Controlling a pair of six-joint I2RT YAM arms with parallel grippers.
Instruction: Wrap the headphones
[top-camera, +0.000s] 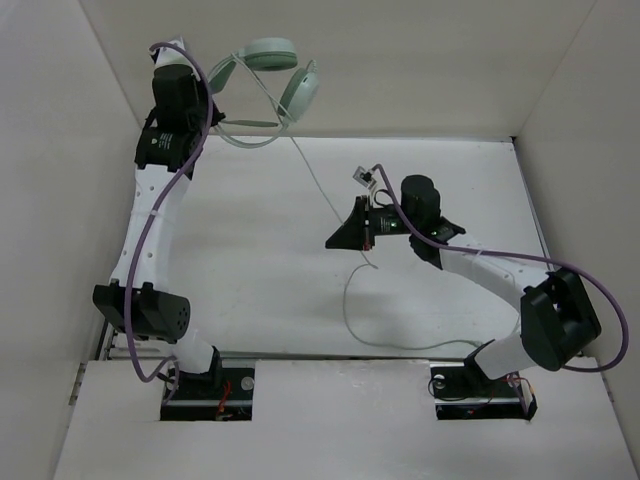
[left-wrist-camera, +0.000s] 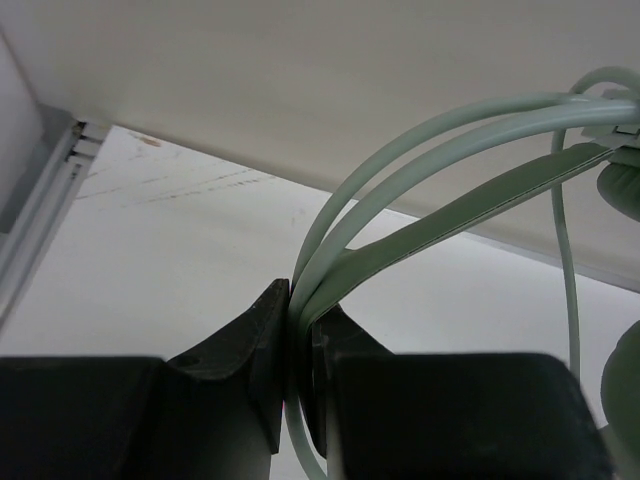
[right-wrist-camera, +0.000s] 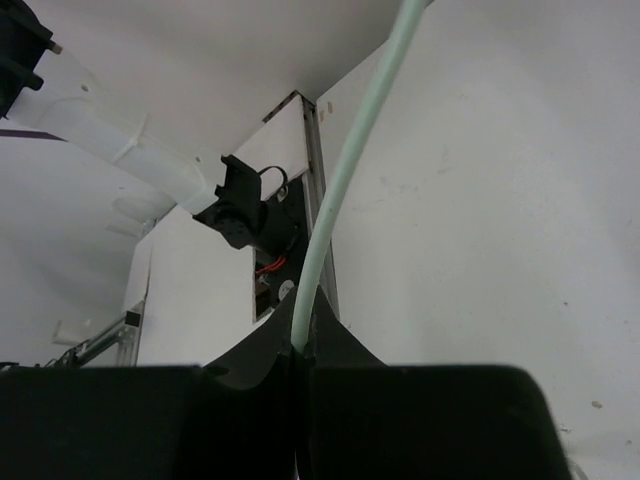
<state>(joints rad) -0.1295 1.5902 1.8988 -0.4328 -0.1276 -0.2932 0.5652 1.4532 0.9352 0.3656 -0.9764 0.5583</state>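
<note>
The pale mint-green headphones (top-camera: 285, 75) hang in the air against the back wall at the top left, with both round ear cups above the table. My left gripper (top-camera: 214, 112) is shut on the headband (left-wrist-camera: 450, 150), which is clamped between its jaws (left-wrist-camera: 300, 312). The thin pale-green cable (top-camera: 318, 178) runs down from the headphones to my right gripper (top-camera: 340, 237) in mid-table. That gripper is shut on the cable (right-wrist-camera: 350, 170), pinched at the fingertips (right-wrist-camera: 300, 325). Past it, the slack cable (top-camera: 352, 305) loops on the table toward the right arm's base.
White walls enclose the table (top-camera: 250, 260) at the back, left and right. The back wall (left-wrist-camera: 300, 90) is close behind the headphones. Purple robot cables (top-camera: 150, 240) trail along both arms. The left arm's base mount (right-wrist-camera: 250, 215) shows in the right wrist view.
</note>
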